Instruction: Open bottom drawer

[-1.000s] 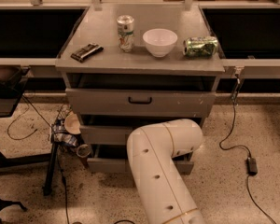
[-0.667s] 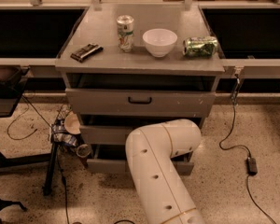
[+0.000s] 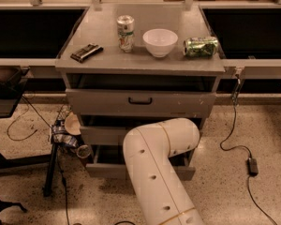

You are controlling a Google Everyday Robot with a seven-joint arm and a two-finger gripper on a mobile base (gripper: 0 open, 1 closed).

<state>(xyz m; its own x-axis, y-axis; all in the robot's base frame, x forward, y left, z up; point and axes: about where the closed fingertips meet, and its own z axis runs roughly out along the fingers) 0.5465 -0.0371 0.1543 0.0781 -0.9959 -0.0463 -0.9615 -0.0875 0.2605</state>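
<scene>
The bottom drawer (image 3: 105,170) is the lowest grey front of the cabinet. It stands out a little from the cabinet, with a dark gap above its front. Its handle is hidden. My white arm (image 3: 159,149) bends in front of the lower drawers and covers their middle. My gripper is hidden behind this arm, somewhere at the lower drawers. The middle drawer (image 3: 103,135) shows to the left of the arm. The top drawer (image 3: 98,102) with its black handle (image 3: 140,101) is slightly pulled out.
On the cabinet top (image 3: 75,62) are an upright can (image 3: 125,33), a white bowl (image 3: 160,42), a can on its side (image 3: 201,46) and a black flat object (image 3: 86,52). Clutter (image 3: 65,135) and a black stand leg (image 3: 50,168) lie left. A cable with power brick (image 3: 252,166) lies right.
My arm's elbow has shifted slightly to the left. The bottom drawer has come out a little further. The things on top look the same.
</scene>
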